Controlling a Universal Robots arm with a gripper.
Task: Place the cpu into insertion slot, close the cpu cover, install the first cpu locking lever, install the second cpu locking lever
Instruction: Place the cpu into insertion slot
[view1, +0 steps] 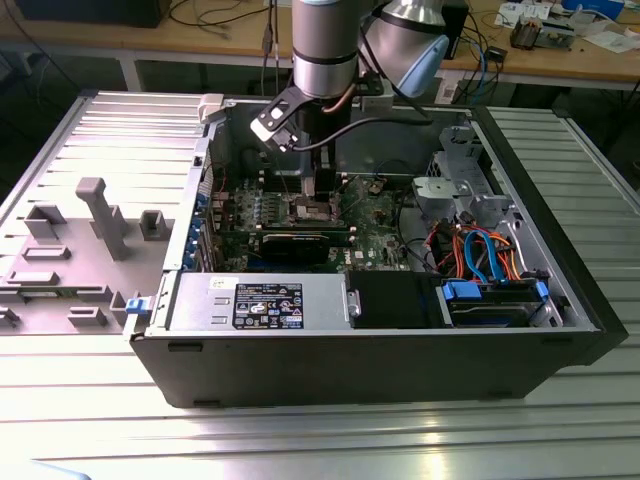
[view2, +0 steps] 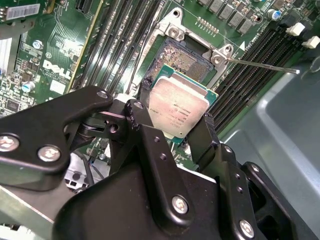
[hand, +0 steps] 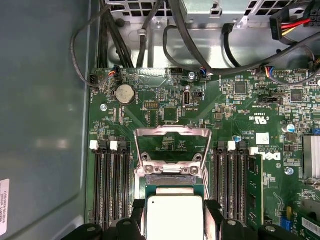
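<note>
My gripper (view2: 175, 126) is shut on the cpu (view2: 177, 106), a flat square chip with a dull silver top on a green edge, held by two opposite sides between black fingers (view2: 146, 125). The cpu (hand: 175, 216) hangs level just above the insertion slot (view2: 182, 54), whose dark pin field shows past the chip's far edge. The cpu cover (hand: 172, 144), a silvery frame, is swung open away from the slot. A thin lever rod (view2: 260, 65) sticks out beside the slot. In the exterior view the gripper (view1: 318, 198) reaches down into the open computer case, over the green board.
Black memory slots (hand: 107, 182) flank the socket on both sides, one holding a module (hand: 255, 192). Cables (hand: 150, 30) run along the board's far edge. A power supply (view1: 260, 305) and a drive cage (view1: 495, 300) line the case front. Grey fixture blocks (view1: 100, 215) stand at the exterior view's left.
</note>
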